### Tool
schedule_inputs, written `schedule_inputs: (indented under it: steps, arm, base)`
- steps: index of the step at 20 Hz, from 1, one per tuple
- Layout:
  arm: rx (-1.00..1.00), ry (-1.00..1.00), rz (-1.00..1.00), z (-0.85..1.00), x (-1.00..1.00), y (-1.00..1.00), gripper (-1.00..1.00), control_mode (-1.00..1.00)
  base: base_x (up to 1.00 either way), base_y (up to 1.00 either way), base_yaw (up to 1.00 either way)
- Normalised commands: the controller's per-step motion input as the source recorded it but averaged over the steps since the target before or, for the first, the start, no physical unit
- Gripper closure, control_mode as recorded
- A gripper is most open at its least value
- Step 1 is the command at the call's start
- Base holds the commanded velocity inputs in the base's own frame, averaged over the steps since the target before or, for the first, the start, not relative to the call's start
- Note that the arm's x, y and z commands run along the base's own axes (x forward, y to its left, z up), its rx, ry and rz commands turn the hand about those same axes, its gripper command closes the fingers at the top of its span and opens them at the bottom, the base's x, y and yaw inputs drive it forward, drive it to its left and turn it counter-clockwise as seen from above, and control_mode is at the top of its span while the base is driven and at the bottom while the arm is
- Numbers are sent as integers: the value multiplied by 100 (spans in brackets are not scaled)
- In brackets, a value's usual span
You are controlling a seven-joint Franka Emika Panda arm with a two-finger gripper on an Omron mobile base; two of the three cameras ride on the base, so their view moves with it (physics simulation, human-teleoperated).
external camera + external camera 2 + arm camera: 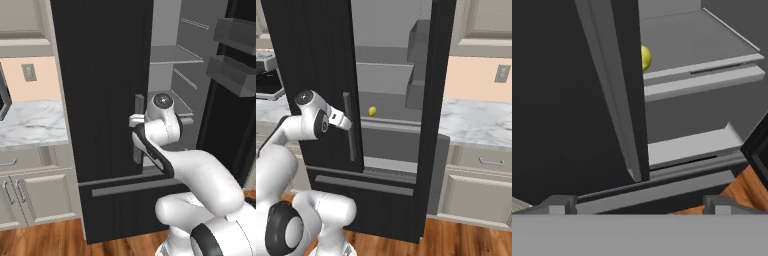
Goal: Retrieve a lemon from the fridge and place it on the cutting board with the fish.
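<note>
Right base view, catalogued left to right. One gripper (345, 121), at nine o'clock of the frame: jaws spread wide, nothing pinched, set just beside the grey handle (349, 127) of the shut left door. One fridge (311, 75), black; right door swung open, grey shelves exposed. One lemon (372, 111), small, yellow-green, seen resting on a middle shelf, near the shut door's edge, at three o'clock from the gripper. In the hand view the lemon (645, 58) is half hidden behind that door edge, at twelve o'clock. Handling, as judged: light, firm, smooth-skinned, apt to roll; best taken across its widest middle, fingers level. Two doors counted; one bottom drawer (363, 186).
</note>
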Motion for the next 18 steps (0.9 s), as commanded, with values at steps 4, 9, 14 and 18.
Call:
schedule_inputs:
  steps: [4, 9, 14, 18]
  arm:
    - [-3, -6, 14, -5, 59, 0, -100, -100]
    - [-1, -10, 12, 0, 43, 0, -100, -100]
    - [0, -1, 0, -2, 24, 0, -100, -100]
    - [0, 0, -4, -4, 15, 0, -100, -100]
  base:
    - [0, 0, 0]
    - [0, 0, 0]
    - [0, 0, 0]
    - [0, 0, 0]
